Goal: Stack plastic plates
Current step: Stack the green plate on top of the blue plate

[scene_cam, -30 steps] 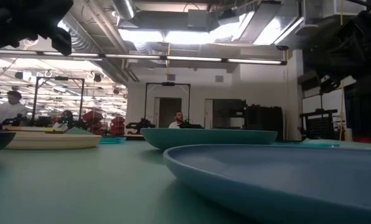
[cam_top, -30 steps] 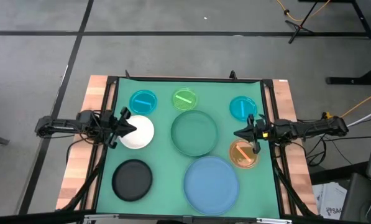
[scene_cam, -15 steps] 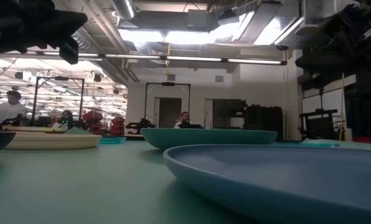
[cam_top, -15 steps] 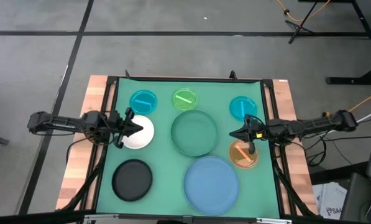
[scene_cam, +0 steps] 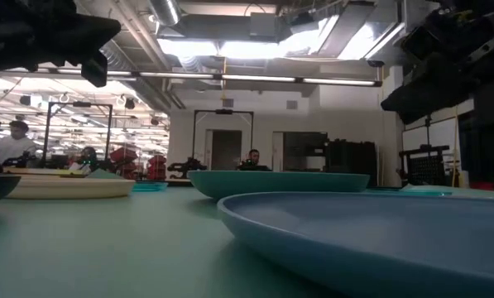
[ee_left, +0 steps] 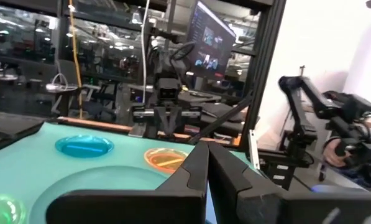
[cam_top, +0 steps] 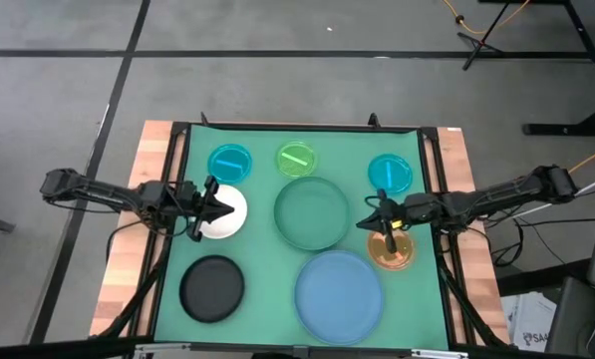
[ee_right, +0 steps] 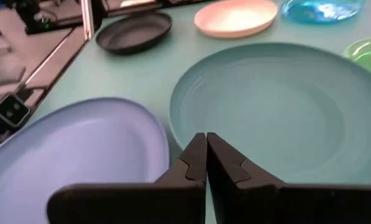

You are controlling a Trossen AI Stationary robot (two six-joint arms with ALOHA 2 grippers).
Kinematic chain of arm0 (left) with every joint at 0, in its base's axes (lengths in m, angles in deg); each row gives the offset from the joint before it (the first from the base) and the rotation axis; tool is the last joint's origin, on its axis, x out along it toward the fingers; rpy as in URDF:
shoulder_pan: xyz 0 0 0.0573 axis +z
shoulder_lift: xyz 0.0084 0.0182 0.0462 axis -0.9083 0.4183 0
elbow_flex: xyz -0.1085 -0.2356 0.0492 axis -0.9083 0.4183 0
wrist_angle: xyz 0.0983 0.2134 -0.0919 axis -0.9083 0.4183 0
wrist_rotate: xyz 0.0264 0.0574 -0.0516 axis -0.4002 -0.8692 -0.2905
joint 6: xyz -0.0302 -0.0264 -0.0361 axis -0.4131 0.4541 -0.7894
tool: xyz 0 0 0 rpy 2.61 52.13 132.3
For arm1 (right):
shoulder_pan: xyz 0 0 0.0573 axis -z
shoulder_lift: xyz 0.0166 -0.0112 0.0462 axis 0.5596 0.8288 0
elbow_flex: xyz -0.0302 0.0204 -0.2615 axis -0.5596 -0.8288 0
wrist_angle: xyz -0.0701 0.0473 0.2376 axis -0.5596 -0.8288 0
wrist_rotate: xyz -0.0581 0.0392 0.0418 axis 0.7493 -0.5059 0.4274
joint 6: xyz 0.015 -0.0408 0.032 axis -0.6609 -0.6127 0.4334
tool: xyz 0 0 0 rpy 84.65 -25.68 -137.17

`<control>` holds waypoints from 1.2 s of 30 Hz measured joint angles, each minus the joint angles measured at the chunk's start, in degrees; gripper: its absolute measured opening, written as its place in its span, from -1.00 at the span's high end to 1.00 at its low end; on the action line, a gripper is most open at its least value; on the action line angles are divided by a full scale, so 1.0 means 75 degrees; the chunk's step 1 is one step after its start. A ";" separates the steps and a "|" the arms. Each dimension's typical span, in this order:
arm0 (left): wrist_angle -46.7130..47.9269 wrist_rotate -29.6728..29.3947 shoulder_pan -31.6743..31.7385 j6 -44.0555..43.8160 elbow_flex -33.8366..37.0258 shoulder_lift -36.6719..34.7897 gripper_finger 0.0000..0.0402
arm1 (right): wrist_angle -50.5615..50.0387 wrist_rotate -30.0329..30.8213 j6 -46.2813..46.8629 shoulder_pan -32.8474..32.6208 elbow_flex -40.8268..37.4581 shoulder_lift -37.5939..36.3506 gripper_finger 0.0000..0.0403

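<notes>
Eight plastic plates lie singly on the green mat, none stacked. Two are large: the teal-green plate at the centre and the light-blue plate at the near edge, just beside it. Two are medium: the white plate to the left of the teal one and the black plate at the near left. Four are small and translucent: one blue plate and the green plate side by side along the far edge, a second blue plate at the far right, and the orange plate below it on the right.

The left gripper hangs over the white plate, its fingers pressed together and holding nothing. The right gripper is between the teal plate and the orange one, fingers likewise pressed together on nothing.

No lettering can be read on any plate. Beyond the table, a monitor shows content too small to read.
</notes>
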 joint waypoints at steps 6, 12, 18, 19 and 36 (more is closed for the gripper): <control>-0.0163 -0.0057 -0.0020 -0.0006 0.0000 0.0255 1.00 | -0.0023 0.0007 0.0242 0.0005 0.0270 0.1020 0.99; -0.0346 -0.0063 -0.0020 -0.0003 0.0000 0.0377 1.00 | -0.0277 0.1468 0.1017 0.0134 0.0446 0.1672 0.99; -0.0393 -0.0205 -0.0020 -0.0003 0.0000 0.0413 1.00 | -0.1059 0.1732 0.1619 0.0750 0.0774 0.1927 0.98; -0.0390 -0.0205 -0.0020 -0.0003 0.0000 0.0413 1.00 | -0.1103 0.1732 0.1628 0.0834 0.0817 0.1958 0.97; -0.0387 -0.0375 -0.0018 -0.0003 0.0000 0.0413 1.00 | -0.0643 0.0989 0.2016 0.1939 0.0857 0.2469 0.03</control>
